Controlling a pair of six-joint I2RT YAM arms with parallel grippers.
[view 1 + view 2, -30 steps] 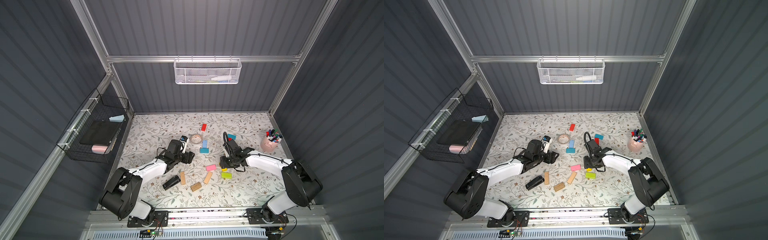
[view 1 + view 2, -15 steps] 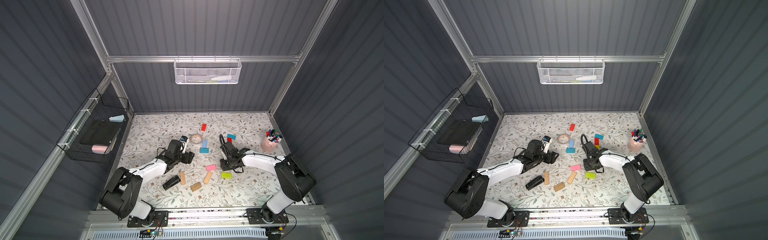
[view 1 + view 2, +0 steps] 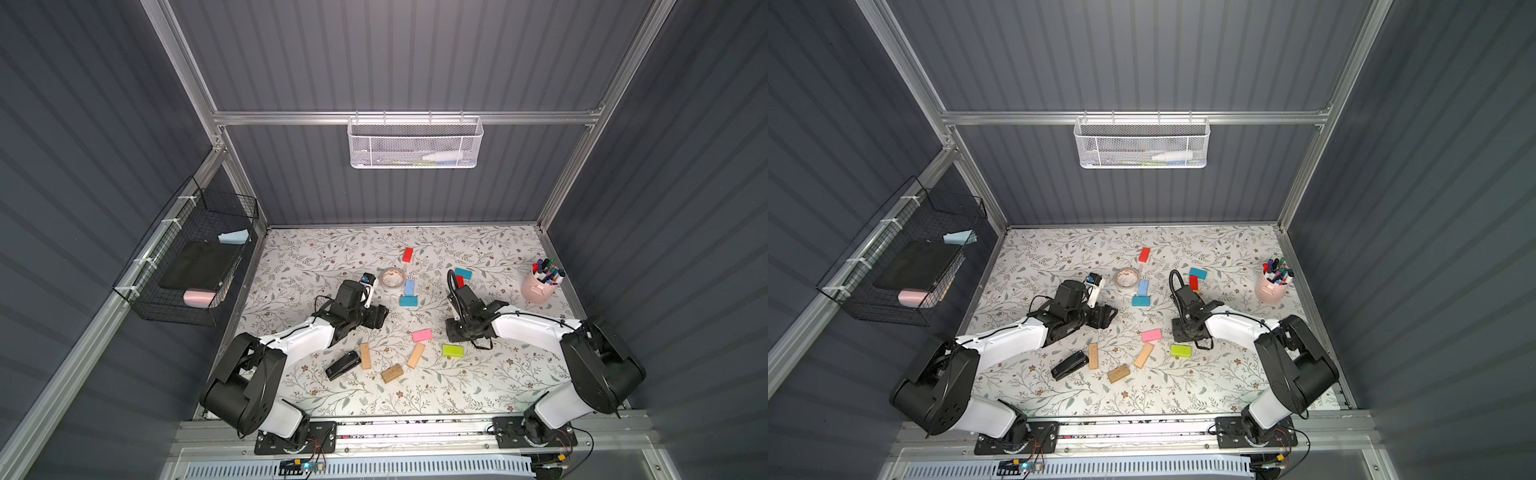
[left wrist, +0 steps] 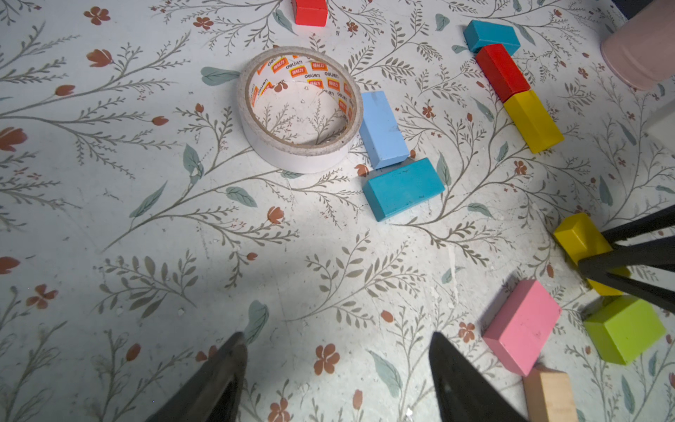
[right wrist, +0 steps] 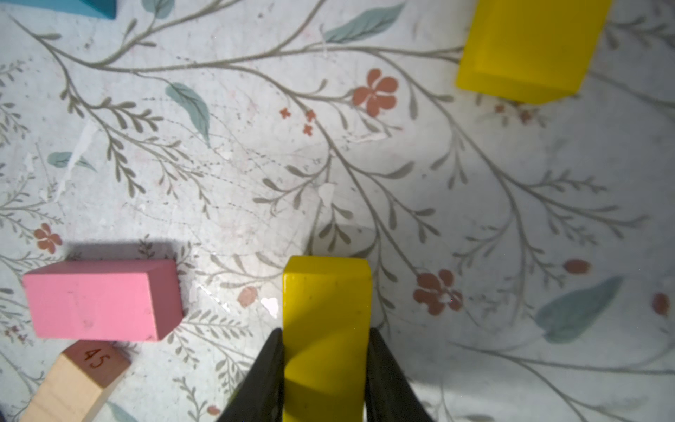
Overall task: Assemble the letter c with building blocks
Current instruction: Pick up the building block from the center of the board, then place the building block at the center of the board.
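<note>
Building blocks [image 3: 422,335]: loose and flat, spread over the mid tabletop [image 3: 299,266].
Left pincer [image 4: 338,334]: released, jaws wide, over bare tabletop near tape roll [image 4: 299,109].
Tan blocks [image 3: 365,356]: three, just right of stapler [image 3: 343,365], toward the front edge.
Light blue block [image 4: 381,129]: just beside tape roll, one end against teal block [image 4: 401,188].
Pink block [image 5: 98,299]: between tan blocks and lime block [image 3: 452,350].
Right pincer [image 5: 327,330]: clenched on yellow block [image 5: 327,292], fingers on both long sides.
Second teal block [image 4: 491,34]: touching red block [image 4: 502,71], which meets second yellow block [image 4: 533,120] end to end.
</note>
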